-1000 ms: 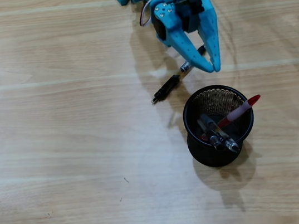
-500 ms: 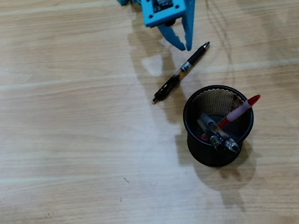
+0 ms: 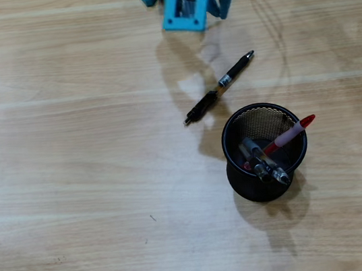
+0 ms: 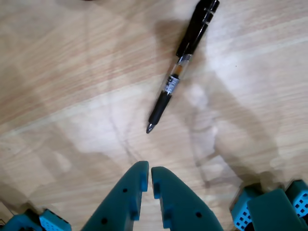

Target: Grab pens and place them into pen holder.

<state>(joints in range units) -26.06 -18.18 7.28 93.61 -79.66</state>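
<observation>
A black pen (image 3: 219, 88) lies slantwise on the wooden table, above and left of the black mesh pen holder (image 3: 238, 171). The holder stands upright and holds a red-capped pen (image 3: 291, 134) and dark pens (image 3: 264, 162). In the wrist view the black pen (image 4: 180, 67) lies ahead of my gripper (image 4: 149, 172), tip toward it, well apart. My blue gripper is shut and empty, the fingers almost touching. In the overhead view the arm (image 3: 183, 2) sits at the top edge; the fingertips do not show there.
A black cable (image 3: 262, 1) runs from the arm to the right along the overhead view's top edge. Blue arm parts (image 4: 269, 207) show at the wrist view's lower right corner. Bare wooden table (image 3: 69, 159) spreads to the left.
</observation>
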